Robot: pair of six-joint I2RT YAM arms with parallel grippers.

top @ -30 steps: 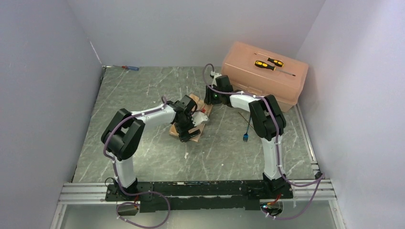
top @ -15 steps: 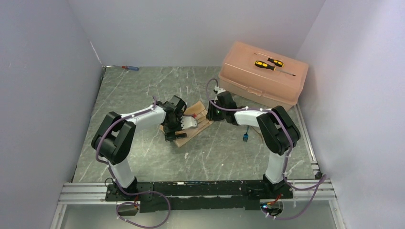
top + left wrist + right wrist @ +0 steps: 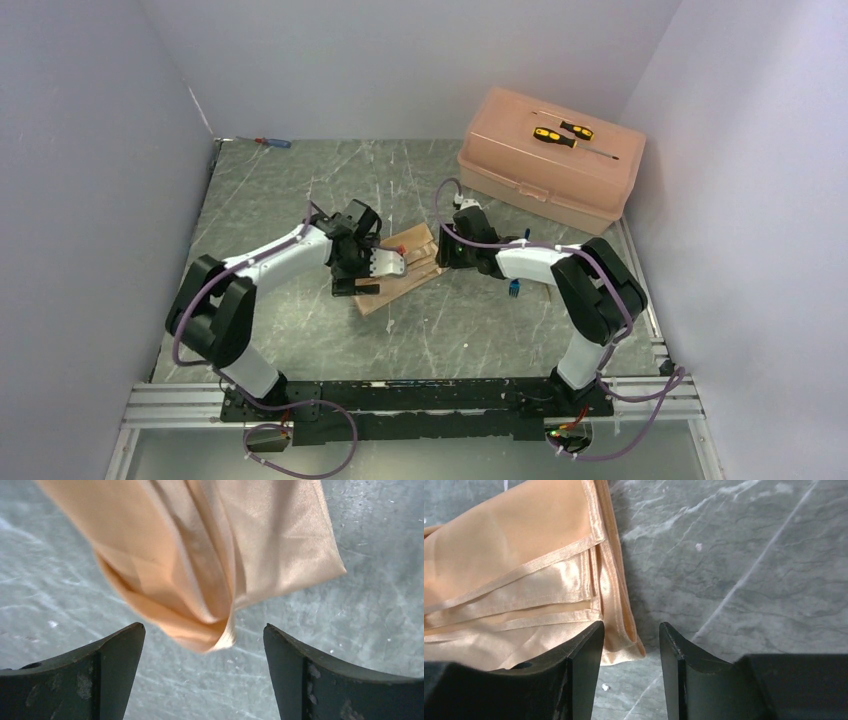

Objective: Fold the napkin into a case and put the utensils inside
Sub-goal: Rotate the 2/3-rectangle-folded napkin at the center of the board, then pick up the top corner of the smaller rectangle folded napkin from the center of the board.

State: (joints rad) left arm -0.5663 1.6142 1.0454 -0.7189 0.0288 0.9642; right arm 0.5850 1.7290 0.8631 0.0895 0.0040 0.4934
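Napkin [image 3: 418, 255]: folded narrow, mid-frame; likely a case already.
Utensils [image 3: 514, 288]: lay outside it, to the right.
Left fingers [image 3: 100, 675]: spread wide, empty.
Right fingers [image 3: 584, 680]: slightly parted, empty.

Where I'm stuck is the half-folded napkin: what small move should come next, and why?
Probably close the right gripper on the napkin corner that lies between its parted jaws, to pin that end. The left gripper hangs wide open over the other end, and the fork lies apart.
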